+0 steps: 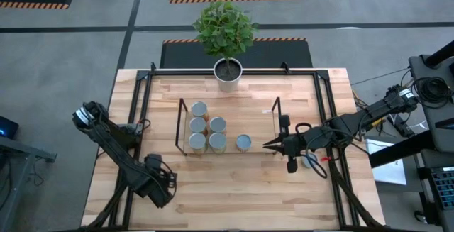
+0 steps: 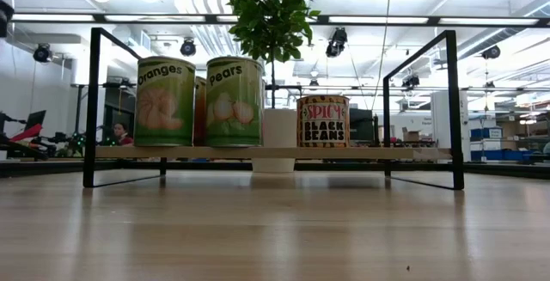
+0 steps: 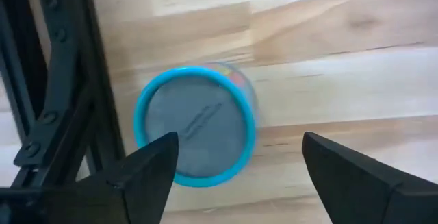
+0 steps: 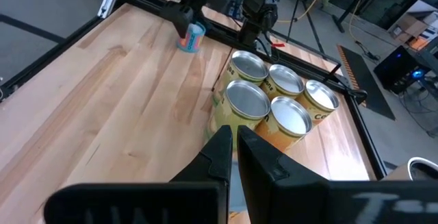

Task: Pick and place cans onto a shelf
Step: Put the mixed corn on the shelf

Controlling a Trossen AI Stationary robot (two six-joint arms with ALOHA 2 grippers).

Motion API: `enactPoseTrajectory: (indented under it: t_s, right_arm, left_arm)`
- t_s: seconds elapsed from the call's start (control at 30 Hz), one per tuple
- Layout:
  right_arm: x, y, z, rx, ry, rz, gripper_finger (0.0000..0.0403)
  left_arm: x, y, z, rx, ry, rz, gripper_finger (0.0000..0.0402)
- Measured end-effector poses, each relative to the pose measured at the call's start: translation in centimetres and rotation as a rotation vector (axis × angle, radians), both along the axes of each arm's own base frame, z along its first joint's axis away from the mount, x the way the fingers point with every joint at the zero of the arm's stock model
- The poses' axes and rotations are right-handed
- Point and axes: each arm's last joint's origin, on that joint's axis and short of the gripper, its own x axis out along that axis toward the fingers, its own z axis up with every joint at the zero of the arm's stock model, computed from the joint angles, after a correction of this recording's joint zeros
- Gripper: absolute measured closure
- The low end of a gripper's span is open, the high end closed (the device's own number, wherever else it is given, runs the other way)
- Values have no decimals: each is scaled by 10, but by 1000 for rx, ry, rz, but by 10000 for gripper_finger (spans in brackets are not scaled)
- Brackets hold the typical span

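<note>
Pale wood surface (image 1: 234, 203) inside a black frame (image 1: 135, 118), with a workshop room behind. Open left claw (image 3: 239, 142) pointing straight down, 1 finger over the lid of a blue-rimmed can (image 3: 195, 125) and the other well to its right, not touching it. Can upright on the surface near the left edge, just beside a rail of the black frame, well apart from the shelf (image 2: 258, 153).

Farther out, mid-surface, the shelf with 6 cans (image 1: 217, 142) on its board: 5 bunched toward its left end, 1 alone nearer the right. Pinched-closed, empty right claw (image 1: 269, 146) hanging just beside the shelf's right end, pointing at that lone can. Beyond the shelf, a white plant pot (image 1: 228, 72).

Step in hand, by the look of it: picking up 1 of the 2 loose cans in view. Next move likely calls for a squeeze on the can's sides, a straight lift, then a carry across to free board space. Worth keeping clear of the wire end frame and the standing cans.
</note>
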Motion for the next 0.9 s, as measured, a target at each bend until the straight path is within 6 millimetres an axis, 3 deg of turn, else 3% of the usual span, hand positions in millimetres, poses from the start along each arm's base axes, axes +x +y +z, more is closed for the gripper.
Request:
enactPoseTrajectory:
  t_s: [0.53, 0.7, 0.9]
  right_arm:
    - [0, 0, -1, 3, 13, -5, 390]
    - [0, 0, -1, 8, 15, -6, 390]
    - [0, 0, -2, 6, 18, -5, 390]
  left_arm:
    - [-12, 7, -2, 55, 124, 35, 109]
    - [-15, 4, -10, 42, 90, 56, 109]
    - [-4, 1, -8, 50, -71, 24, 109]
